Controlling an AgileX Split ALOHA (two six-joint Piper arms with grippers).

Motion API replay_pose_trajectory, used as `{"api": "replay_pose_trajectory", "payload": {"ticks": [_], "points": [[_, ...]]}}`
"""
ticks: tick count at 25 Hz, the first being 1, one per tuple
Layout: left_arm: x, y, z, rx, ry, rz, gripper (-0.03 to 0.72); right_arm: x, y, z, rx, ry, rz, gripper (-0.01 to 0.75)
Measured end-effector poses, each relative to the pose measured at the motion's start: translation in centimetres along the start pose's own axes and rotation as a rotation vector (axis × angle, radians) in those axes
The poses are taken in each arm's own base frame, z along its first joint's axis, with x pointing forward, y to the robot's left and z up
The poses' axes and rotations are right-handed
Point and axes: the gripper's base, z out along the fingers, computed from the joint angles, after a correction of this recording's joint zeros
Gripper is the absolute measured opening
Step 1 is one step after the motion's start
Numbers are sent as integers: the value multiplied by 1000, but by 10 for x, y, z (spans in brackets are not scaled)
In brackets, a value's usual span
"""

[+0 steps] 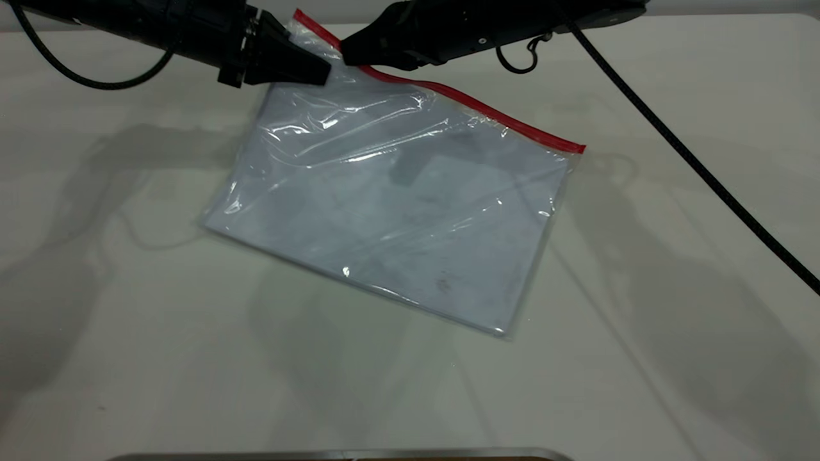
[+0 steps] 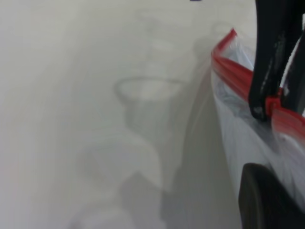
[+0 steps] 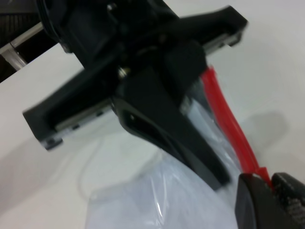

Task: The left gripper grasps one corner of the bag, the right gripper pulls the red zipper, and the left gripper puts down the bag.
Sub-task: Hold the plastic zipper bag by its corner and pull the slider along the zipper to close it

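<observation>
The bag point(image 1: 397, 211), a clear pouch over a pale bluish sheet, lies slanted on the white table point(image 1: 128, 333), its far left corner lifted. My left gripper point(image 1: 323, 73) is shut on that corner, just below the red zipper point(image 1: 487, 112) that runs along the far edge. Close beside it, my right gripper point(image 1: 347, 54) is shut on the zipper near the same end. In the left wrist view the right gripper point(image 2: 267, 109) pinches the small red slider point(image 2: 273, 103). The right wrist view shows the zipper point(image 3: 228, 125) passing between my right gripper point(image 3: 271, 183) fingers, with the left gripper point(image 3: 217, 179) clamping the plastic.
A thick black cable point(image 1: 705, 173) slopes from the right arm across the table's right side. A thin cable point(image 1: 77, 78) loops under the left arm. A metal edge point(image 1: 339, 454) shows at the near border. Arm shadows fall on the table around the bag.
</observation>
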Motion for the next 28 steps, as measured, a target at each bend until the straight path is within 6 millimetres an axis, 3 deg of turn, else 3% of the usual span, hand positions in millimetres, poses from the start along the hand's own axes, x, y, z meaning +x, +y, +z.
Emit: {"api": "replay_pose_trajectory", "payload": {"ticks": [28], "points": [[-16,17,-37,-133,-234,-35,52,15,-45,-35,171,152,-67,37]]}}
